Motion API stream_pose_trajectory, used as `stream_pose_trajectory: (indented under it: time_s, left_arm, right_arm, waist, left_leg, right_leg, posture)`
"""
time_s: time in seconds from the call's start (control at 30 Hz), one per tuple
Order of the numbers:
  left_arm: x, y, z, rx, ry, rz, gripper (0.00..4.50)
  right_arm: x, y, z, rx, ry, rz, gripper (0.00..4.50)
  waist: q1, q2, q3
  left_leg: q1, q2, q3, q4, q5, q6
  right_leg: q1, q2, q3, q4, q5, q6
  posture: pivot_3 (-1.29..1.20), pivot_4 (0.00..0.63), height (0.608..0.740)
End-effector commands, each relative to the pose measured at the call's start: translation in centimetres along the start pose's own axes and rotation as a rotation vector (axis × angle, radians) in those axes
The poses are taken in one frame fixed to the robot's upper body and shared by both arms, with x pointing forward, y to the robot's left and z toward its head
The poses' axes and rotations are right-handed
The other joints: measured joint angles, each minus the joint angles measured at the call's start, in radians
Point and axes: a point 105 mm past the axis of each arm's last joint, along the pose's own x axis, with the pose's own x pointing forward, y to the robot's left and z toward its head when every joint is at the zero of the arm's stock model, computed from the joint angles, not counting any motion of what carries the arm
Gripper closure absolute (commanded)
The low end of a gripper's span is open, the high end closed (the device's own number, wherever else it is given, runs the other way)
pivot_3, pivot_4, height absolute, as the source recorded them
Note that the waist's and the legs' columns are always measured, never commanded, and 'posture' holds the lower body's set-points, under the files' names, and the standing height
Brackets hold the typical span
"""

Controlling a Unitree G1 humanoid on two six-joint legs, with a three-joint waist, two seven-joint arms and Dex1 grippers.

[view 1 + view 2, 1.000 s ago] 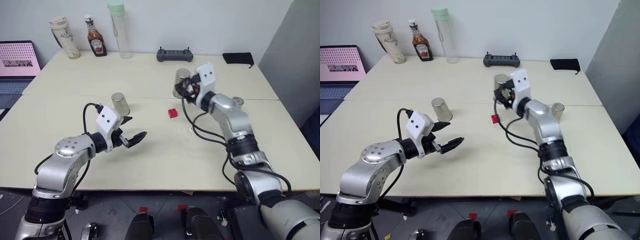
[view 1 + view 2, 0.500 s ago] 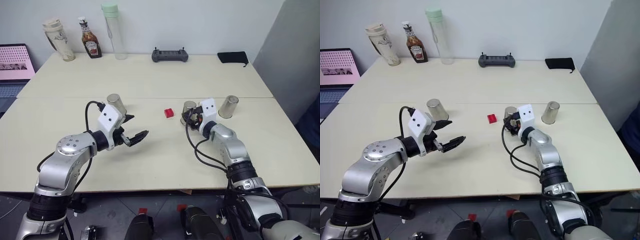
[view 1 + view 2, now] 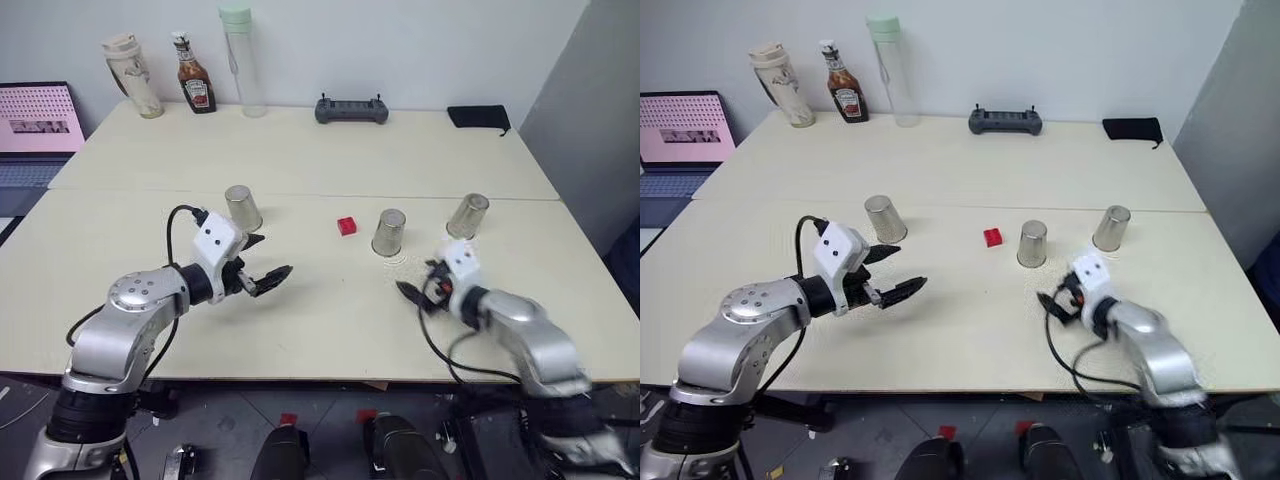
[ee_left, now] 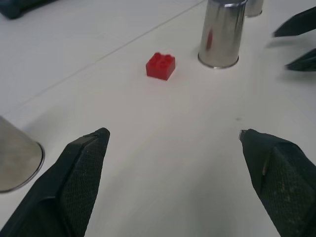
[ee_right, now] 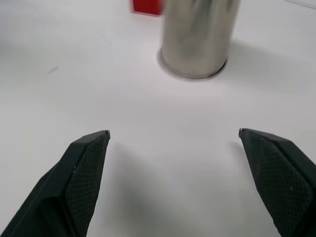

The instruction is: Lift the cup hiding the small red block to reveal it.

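Note:
The small red block (image 3: 347, 226) lies uncovered near the middle of the table. Just to its right the cup (image 3: 388, 232), a silvery metal tumbler, stands mouth down on the table, apart from the block. My right gripper (image 3: 415, 292) is open and holds nothing, a short way nearer the front edge than this cup; the right wrist view has the cup (image 5: 197, 34) ahead of the spread fingers. My left gripper (image 3: 265, 260) hovers open and bare at the left, pointing toward the block (image 4: 160, 65).
Two more metal tumblers stand mouth down, one at the left (image 3: 241, 207) and one at the right (image 3: 467, 215). Along the back edge are a beige tumbler (image 3: 130, 75), a sauce bottle (image 3: 194, 86), a tall clear bottle (image 3: 241, 60), a black controller (image 3: 351, 109) and a black pouch (image 3: 478, 117).
My right gripper brought the cup down onto the table right of the block, opened, let it go and drew back toward the front edge. The left arm has kept still.

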Motion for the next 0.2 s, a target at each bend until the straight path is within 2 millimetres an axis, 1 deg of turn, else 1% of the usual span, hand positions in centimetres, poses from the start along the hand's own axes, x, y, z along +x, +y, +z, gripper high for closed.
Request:
stream_pose_trajectory:
  time_s: [0.03, 0.13, 0.2]
  left_arm:
    - [-0.93, 0.14, 1.27, 0.027, -0.023, -0.004, 0.00]
    - [-0.96, 0.05, 1.27, 0.022, -0.020, -0.009, 0.00]
    - [-0.82, -0.14, 1.41, 0.020, -0.022, -0.017, 0.00]
  right_arm:
    - [-2.96, 2.73, 3.76, -0.004, -0.097, 0.093, 0.05]
    - [-3.48, 2.44, 4.55, 0.005, -0.139, 0.002, 0.05]
    - [-3.45, 2.29, 4.65, 0.012, -0.142, -0.032, 0.05]
  waist:
    - [-0.007, 0.000, 0.000]
    - [-0.008, -0.001, 0.000]
    - [-0.008, -0.001, 0.000]
  left_leg:
    - [0.001, 0.000, 0.000, 0.000, 0.000, 0.000]
    - [0.004, 0.000, -0.003, 0.001, 0.001, 0.000]
    - [0.003, 0.000, -0.004, 0.001, 0.001, 0.000]
  right_leg:
    - [0.000, 0.000, 0.000, 0.000, -0.002, -0.003]
    - [0.003, 0.001, -0.001, 0.000, -0.003, -0.005]
    - [0.003, 0.001, -0.001, 0.000, -0.003, -0.005]
  posture:
    - [0.00, 0.150, 0.740]
    - [0.00, 0.150, 0.740]
    - [0.00, 0.150, 0.740]
